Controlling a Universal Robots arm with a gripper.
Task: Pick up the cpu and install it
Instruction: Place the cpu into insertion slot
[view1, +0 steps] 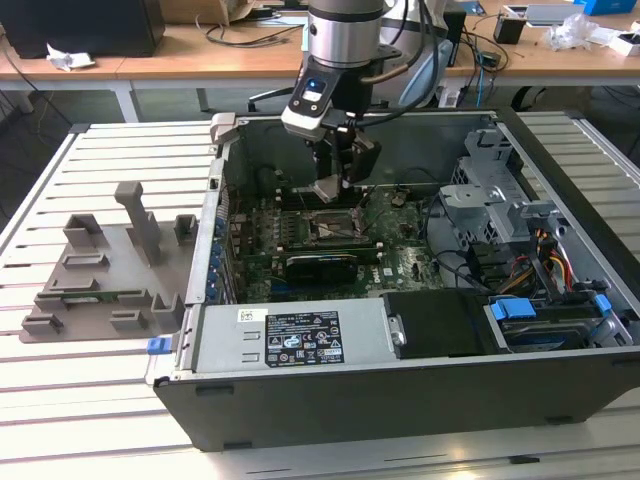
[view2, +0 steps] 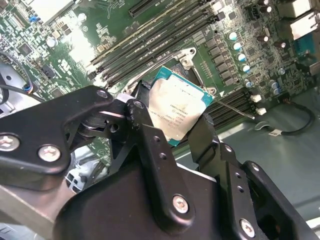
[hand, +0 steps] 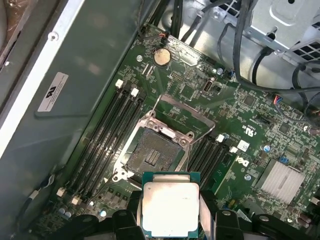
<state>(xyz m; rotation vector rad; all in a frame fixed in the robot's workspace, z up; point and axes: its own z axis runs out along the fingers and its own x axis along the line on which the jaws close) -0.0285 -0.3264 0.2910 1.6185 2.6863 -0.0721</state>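
The cpu (hand: 170, 207), a small square chip with a silver top and teal rim, hangs between my black fingers (hand: 126, 220) just above the motherboard. My gripper (view2: 175, 127) is shut on the cpu (view2: 176, 112), clamping two opposite edges. The open socket (hand: 155, 152), with its metal frame lifted back, lies on the board a short way from the chip. In the exterior view my gripper (view1: 335, 185) reaches down into the open computer case (view1: 300, 390), with the cpu (view1: 328, 190) tilted above the socket (view1: 332, 228).
Dark memory slots (hand: 107, 135) flank the socket on both sides. Cable bundles (hand: 260, 45) and a metal drive cage (view1: 490, 190) fill the case on the exterior view's right. A grey slotted holder block (view1: 100, 270) sits on the slatted table at that view's left.
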